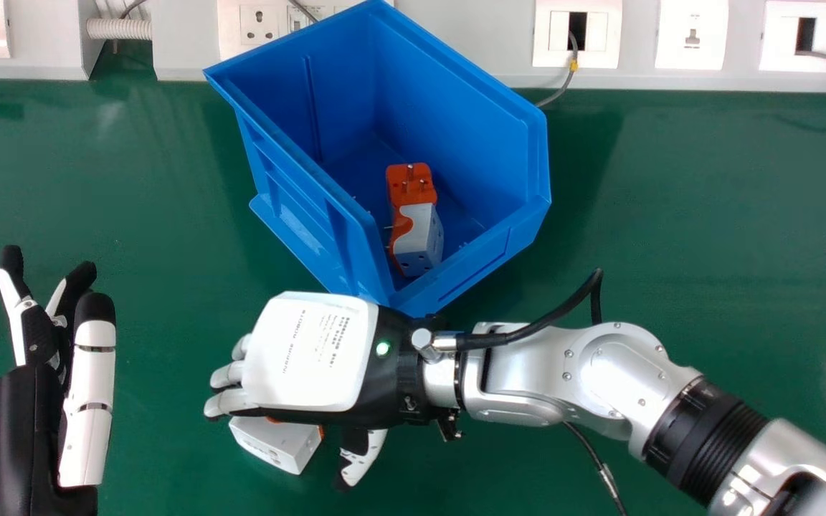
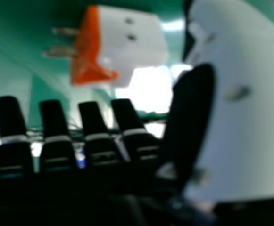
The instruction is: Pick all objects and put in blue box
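Observation:
Palm down over the table, my right hand [image 1: 312, 355] is in front of the blue box [image 1: 470, 247], its fingers relaxed. Partly under it lies a white and orange plug adapter [image 1: 280, 441], its orange side mostly hidden by the hand. In the right hand view the adapter [image 2: 132, 40] shows its prongs and stands apart from the fingertips of my right hand [image 2: 96, 122]. Another orange and white adapter [image 1: 420, 233] lies inside the box, with pins of something partly hidden beside it. At the left, my left hand [image 1: 90, 387] rests with straight fingers, holding nothing.
Green tabletop [image 1: 671, 215] stretches around the box. A white panel with sockets [image 1: 692, 32] and cables runs along the back. My right forearm [image 1: 585, 373] crosses the front right of the table.

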